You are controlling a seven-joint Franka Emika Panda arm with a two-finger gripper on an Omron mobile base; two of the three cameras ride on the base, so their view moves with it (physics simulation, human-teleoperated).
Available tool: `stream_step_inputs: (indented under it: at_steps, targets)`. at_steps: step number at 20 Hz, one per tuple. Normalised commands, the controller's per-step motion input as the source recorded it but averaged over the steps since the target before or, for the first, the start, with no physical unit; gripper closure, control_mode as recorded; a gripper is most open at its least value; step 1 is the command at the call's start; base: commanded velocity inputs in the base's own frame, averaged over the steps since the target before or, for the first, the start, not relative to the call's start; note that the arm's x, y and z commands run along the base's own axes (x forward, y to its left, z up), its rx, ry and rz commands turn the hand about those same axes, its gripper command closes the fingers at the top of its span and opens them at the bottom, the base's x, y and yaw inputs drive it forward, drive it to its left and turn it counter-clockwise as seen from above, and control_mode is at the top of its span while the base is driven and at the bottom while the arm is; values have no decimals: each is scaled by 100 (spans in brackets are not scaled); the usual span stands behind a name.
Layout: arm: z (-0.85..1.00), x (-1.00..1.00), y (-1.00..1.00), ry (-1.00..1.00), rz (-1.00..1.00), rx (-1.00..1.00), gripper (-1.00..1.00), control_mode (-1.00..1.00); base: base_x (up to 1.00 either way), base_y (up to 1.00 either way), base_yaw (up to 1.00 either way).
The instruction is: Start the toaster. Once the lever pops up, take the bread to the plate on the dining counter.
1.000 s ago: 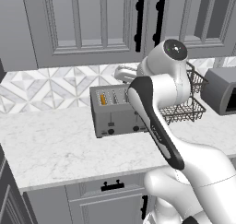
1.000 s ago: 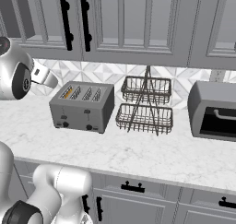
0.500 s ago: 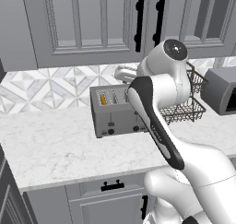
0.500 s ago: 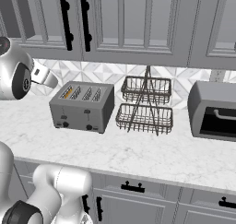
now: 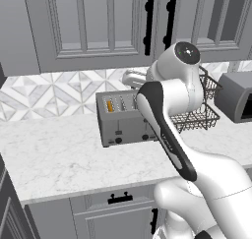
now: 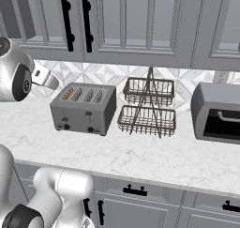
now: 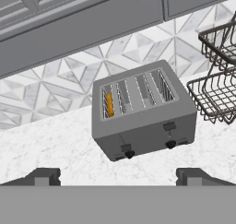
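Nothing moved: wire basket rack (image 6: pixel 148 108) beside toaster (image 6: pixel 85 108).

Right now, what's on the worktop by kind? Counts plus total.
toaster: 1
bread slice, in the toaster's leftmost slot: 1
two-tier wire basket rack: 1
toaster oven: 1
Total: 4
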Motion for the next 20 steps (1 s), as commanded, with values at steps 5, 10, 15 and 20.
stream_step_inputs:
  at_steps: [5, 10, 15, 20]
  targets:
    - [0, 0, 0, 0, 0, 0, -100, -100, 0, 0, 0]
    - [0, 0, 0, 0, 0, 0, -100, -100, 0, 0, 0]
    - [0, 0, 0, 0, 0, 0, -100, -100, 0, 0, 0]
    - [0, 0, 0, 0, 0, 0, -100, -100, 0, 0, 0]
